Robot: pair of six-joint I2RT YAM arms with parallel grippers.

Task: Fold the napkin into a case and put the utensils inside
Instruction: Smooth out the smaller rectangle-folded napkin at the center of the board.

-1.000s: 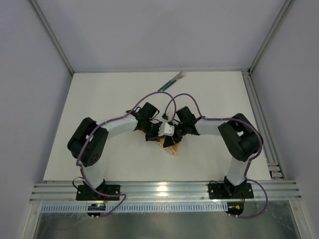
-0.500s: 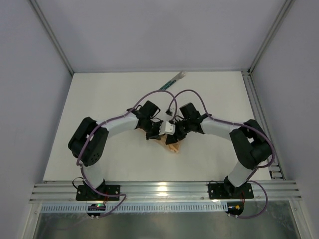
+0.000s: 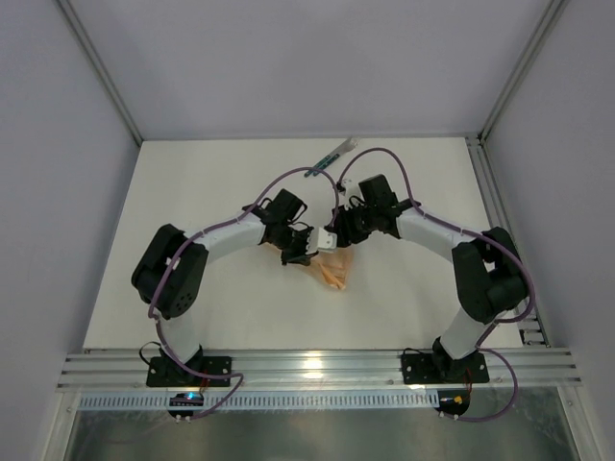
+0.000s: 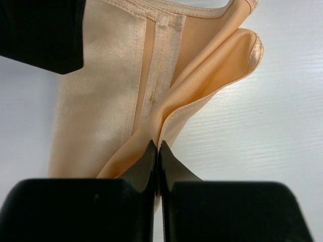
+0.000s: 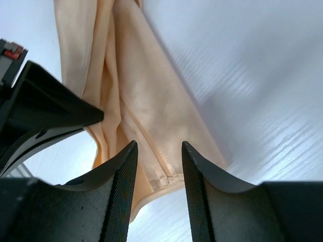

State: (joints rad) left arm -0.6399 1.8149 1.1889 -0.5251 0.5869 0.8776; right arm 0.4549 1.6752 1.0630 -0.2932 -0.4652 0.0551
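So compared with a second ago the right arm has swung back toward the far side with its elbow stretched out, the right gripper (image 3: 330, 239) has let go and spread its fingers partway, and the left gripper (image 3: 302, 254) has clamped shut, so more of the napkin (image 3: 334, 275) shows now. From the top it's a small bunched peach wad mid-table (image 3: 192, 192), just on the near side of both grippers and not folded into anything neat yet. The utensils (image 3: 332, 157) lie well apart from the napkin at the far edge, and nothing is touching them. Left wrist view: the left gripper (image 4: 155, 147) has its fingers pinched tight on a raised fold of the napkin (image 4: 111, 96), with two layers running up out of the pinch. You can see hems and a stitched seam, and the rest is draped loosely on the table. Right wrist view: the right gripper (image 5: 159, 145) has its fingers about half open with nothing between them, poised over the napkin's hemmed end, though I can't tell if they touch it. My guess on handling: very light, floppy, a bit silky, so it'll slump and slide the moment it's released. I'd grab it at a hemmed corner or edge, where it's thicker, and keep it taut between both grippers
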